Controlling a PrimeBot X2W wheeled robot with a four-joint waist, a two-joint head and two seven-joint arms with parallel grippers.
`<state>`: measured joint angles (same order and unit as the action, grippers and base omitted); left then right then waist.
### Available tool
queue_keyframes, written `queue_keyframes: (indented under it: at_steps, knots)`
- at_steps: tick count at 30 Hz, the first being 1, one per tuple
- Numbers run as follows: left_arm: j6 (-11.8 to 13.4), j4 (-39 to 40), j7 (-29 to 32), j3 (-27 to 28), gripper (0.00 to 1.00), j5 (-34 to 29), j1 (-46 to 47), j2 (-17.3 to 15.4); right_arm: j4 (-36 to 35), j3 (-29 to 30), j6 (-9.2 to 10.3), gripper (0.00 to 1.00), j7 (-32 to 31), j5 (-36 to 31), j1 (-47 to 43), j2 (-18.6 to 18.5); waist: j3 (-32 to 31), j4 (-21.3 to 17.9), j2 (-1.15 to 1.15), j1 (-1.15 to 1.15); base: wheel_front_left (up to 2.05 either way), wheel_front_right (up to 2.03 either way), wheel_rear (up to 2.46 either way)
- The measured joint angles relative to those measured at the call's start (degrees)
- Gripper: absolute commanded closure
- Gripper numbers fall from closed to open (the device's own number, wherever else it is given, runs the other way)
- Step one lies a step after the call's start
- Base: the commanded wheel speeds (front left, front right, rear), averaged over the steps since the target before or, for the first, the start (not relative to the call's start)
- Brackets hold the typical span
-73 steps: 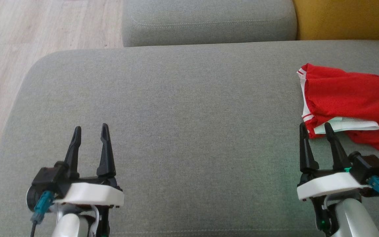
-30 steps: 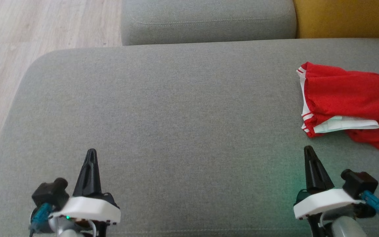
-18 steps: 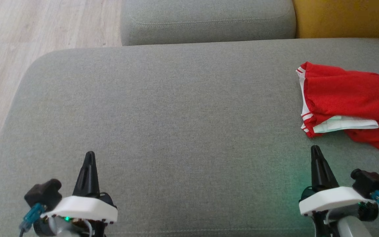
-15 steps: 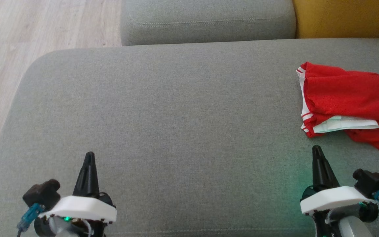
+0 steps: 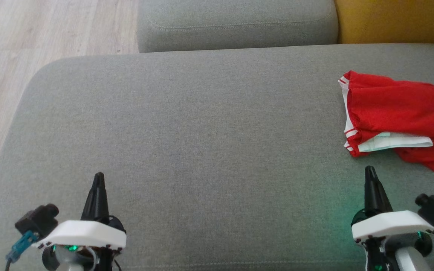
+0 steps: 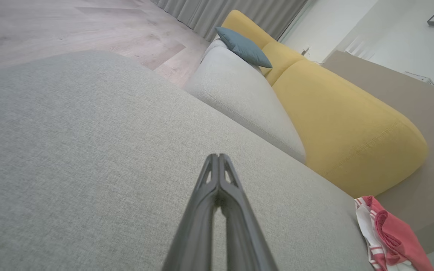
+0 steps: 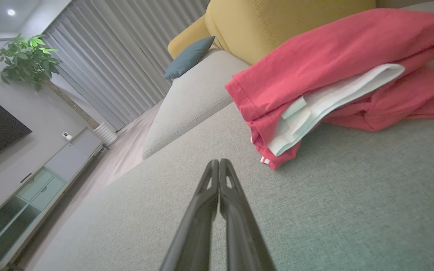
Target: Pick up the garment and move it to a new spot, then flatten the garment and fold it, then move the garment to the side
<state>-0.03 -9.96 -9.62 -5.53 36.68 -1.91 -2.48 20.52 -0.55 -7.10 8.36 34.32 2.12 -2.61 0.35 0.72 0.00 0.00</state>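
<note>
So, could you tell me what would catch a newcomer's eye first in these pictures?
The red garment, loosely folded with white trim, lies on the right side of the broad grey seat cushion. The left gripper and the right gripper are both shut at the bottom of the head view, the right one just short of the garment, not touching. A yellow sofa back sits behind.

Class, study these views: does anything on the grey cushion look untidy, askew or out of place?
At the right of the grey cushion, the red garment is folded unevenly: a white layer pokes out along its near edge, and a crumpled red flap juts beyond it. Otherwise nothing stands out.
</note>
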Motion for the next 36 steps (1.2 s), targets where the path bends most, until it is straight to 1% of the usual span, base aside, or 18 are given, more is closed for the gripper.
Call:
queue_keyframes:
  at_steps: [12, 13, 17, 19, 25, 32, 36]
  knots:
    - [-0.6, -0.7, 1.5, 0.8, 1.00, 7.0, 0.5, -0.1, -0.4, 1.1, 0.00, 1.00, -1.5, 7.0, 0.0, 0.0, 0.0, -0.1, 0.00, 0.00, 0.00, 0.00, 0.00]
    - [-1.0, -0.9, 2.0, 0.9, 1.00, 8.2, 0.5, -0.1, -0.6, 1.2, 0.00, 1.00, -1.9, 8.2, 0.0, 0.0, 0.0, -0.1, 0.00, 0.00, 0.00, 0.00, 0.00]
    - [-1.1, -1.2, 2.6, 1.1, 1.00, 10.8, 1.1, -0.2, -0.7, 1.5, 0.00, 1.00, -2.4, 10.7, 0.1, 0.0, 0.0, -0.1, 0.00, 0.00, 0.00, 0.00, 0.00]
    - [-1.5, -1.3, 2.8, 1.3, 1.00, 12.0, 1.1, -0.2, -0.8, 1.7, 0.00, 1.00, -3.0, 12.0, 0.2, 0.0, 0.0, -0.2, 0.00, 0.00, 0.00, 0.00, 0.00]
    - [-1.6, -1.5, 3.8, 2.2, 1.00, 15.7, 1.1, -0.3, -1.2, 2.4, 0.00, 1.00, -3.9, 15.8, 0.2, 0.0, 0.0, -0.2, 0.00, 0.00, 0.00, 0.00, 0.00]
    - [-2.5, -1.9, 5.0, 2.7, 1.00, 20.1, 1.4, -0.3, -1.4, 2.9, 0.00, 1.00, -4.9, 20.3, 0.8, 0.0, -0.1, -0.3, 0.00, 0.00, 0.00, 0.00, 0.00]
    - [-2.6, -2.4, 5.6, 2.9, 1.00, 22.6, 1.7, -0.3, -1.6, 3.2, 0.00, 1.00, -5.6, 22.8, 0.8, 0.0, -0.1, -0.3, 0.00, 0.00, 0.00, 0.00, 0.00]
